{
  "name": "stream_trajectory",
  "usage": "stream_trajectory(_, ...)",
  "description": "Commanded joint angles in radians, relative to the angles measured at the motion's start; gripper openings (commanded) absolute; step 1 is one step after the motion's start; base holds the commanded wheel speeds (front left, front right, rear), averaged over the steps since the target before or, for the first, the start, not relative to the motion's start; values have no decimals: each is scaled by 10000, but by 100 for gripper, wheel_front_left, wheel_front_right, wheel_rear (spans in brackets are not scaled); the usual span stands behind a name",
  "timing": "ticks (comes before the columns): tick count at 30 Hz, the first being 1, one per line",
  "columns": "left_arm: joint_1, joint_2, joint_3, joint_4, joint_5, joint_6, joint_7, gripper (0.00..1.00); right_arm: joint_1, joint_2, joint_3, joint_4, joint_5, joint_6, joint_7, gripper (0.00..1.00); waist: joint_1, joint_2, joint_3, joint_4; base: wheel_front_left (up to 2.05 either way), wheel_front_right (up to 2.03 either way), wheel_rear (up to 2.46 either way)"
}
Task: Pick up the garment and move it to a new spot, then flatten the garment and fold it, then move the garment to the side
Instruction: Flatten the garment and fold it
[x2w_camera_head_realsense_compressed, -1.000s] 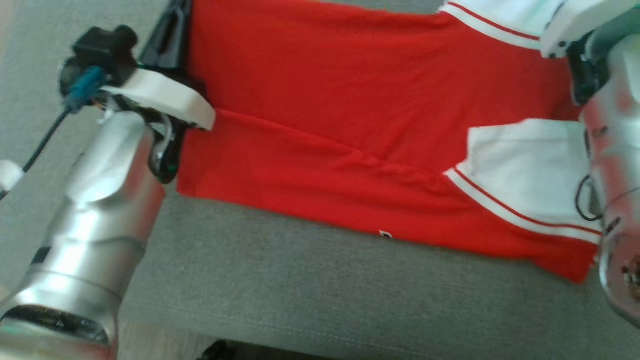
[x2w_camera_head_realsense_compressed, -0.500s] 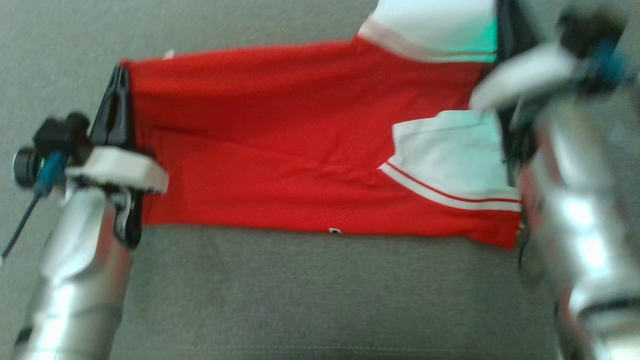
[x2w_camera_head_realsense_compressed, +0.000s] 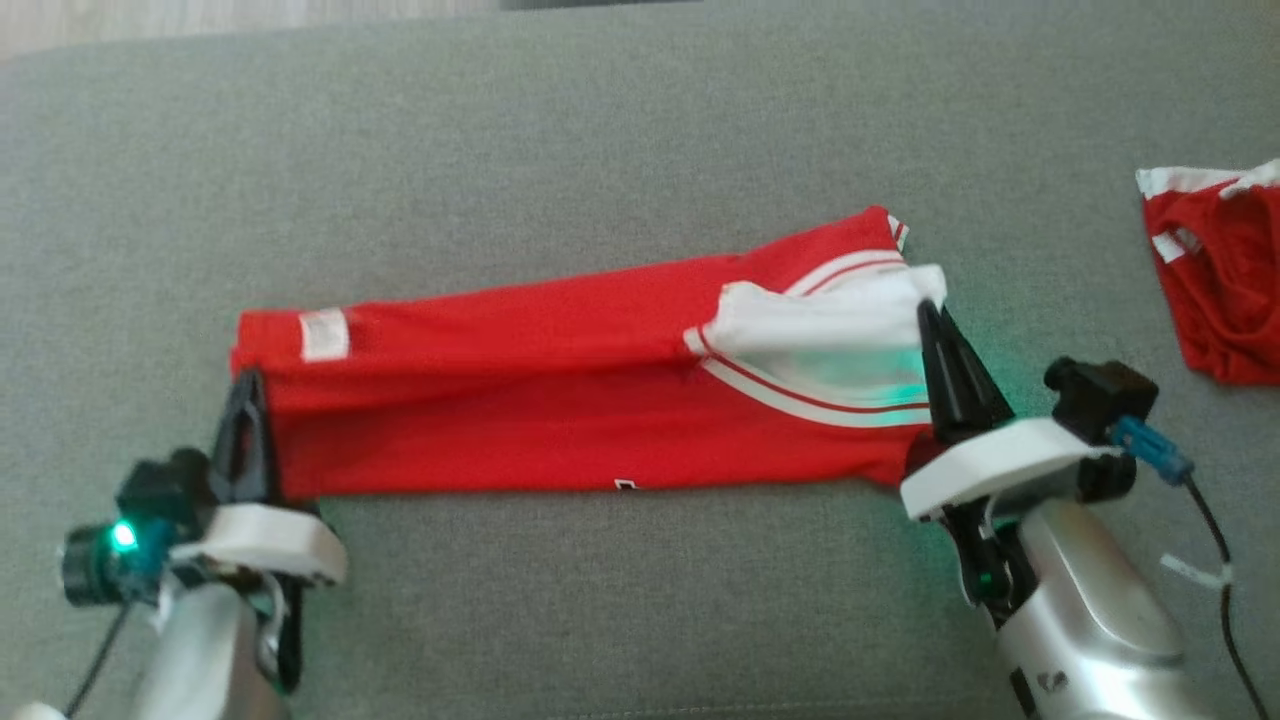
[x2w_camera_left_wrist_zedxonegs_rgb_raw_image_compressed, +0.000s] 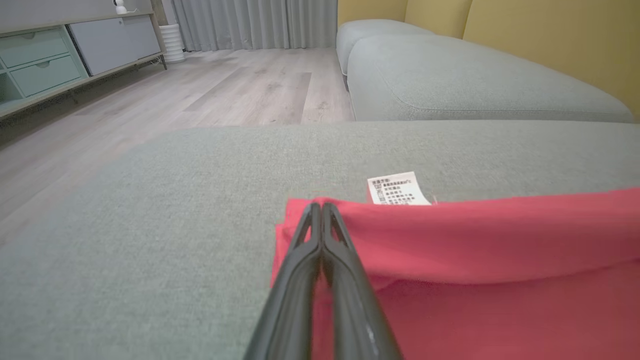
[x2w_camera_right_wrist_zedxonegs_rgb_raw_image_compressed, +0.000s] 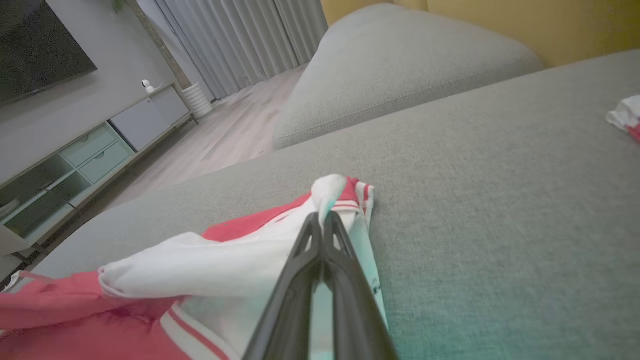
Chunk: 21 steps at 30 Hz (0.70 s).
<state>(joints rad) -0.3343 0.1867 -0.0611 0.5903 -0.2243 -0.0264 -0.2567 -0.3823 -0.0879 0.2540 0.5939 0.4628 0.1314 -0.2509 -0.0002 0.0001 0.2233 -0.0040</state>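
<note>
The garment (x2w_camera_head_realsense_compressed: 520, 400) is red with white striped-trim panels. It lies as a long folded strip across the grey sofa seat (x2w_camera_head_realsense_compressed: 600, 120). My left gripper (x2w_camera_head_realsense_compressed: 246, 385) is shut at the strip's left end, near the white care label (x2w_camera_head_realsense_compressed: 324, 334). The left wrist view has the left gripper (x2w_camera_left_wrist_zedxonegs_rgb_raw_image_compressed: 320, 206) pinched at the edge of the red cloth (x2w_camera_left_wrist_zedxonegs_rgb_raw_image_compressed: 500, 260). My right gripper (x2w_camera_head_realsense_compressed: 925, 310) is shut at the right end. There the white panel (x2w_camera_right_wrist_zedxonegs_rgb_raw_image_compressed: 210, 270) bunches up around the right gripper (x2w_camera_right_wrist_zedxonegs_rgb_raw_image_compressed: 320, 216).
Another red and white piece of clothing (x2w_camera_head_realsense_compressed: 1220, 280) lies crumpled at the seat's far right. Beyond the seat are a second grey cushion (x2w_camera_left_wrist_zedxonegs_rgb_raw_image_compressed: 450, 75), yellow back cushions (x2w_camera_left_wrist_zedxonegs_rgb_raw_image_compressed: 550, 40), wood floor (x2w_camera_left_wrist_zedxonegs_rgb_raw_image_compressed: 225, 90) and a low cabinet (x2w_camera_left_wrist_zedxonegs_rgb_raw_image_compressed: 45, 65).
The head camera has pulled back, so the whole picture has shifted. The garment now shows as a narrower strip, folded over lengthwise. Both grippers stay shut at its two ends.
</note>
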Motion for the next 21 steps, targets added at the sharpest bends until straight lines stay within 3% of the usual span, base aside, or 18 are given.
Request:
stream_trajectory(1,-38,111,467,-296,184,60,-51,0,13,-25,122,-289,102,-7,-107,0,2,-1,-146,42,0,0,0)
stream_trajectory(2,212,-64,605,-284,349,113,-51,30,204,7,-51,-86,190,-7,-34,19,2,-1,-275,91,0,0,0)
stream_trajectory(3,332,-101,576,-325,550,142,-51,49,268,34,-149,1,214,-7,-27,74,2,-1,-340,118,0,0,0)
stream_trajectory(4,439,-120,527,-366,766,185,-51,100,321,70,-257,99,233,-7,-17,100,2,-1,-400,138,0,0,0)
stream_trajectory(8,881,-490,865,-828,1025,555,-51,100,421,219,-670,179,24,-7,-68,100,2,-1,-725,216,0,0,0)
stream_trajectory(15,1974,-938,1167,-1565,1427,954,-51,100,893,364,-1865,-348,-1842,-7,-105,100,2,-1,-1416,279,0,0,0)
stream_trajectory(21,2866,-1203,1119,-1866,1495,1004,-51,100,1730,373,-1606,-399,-1699,-7,-107,100,2,-1,-1983,347,0,0,0)
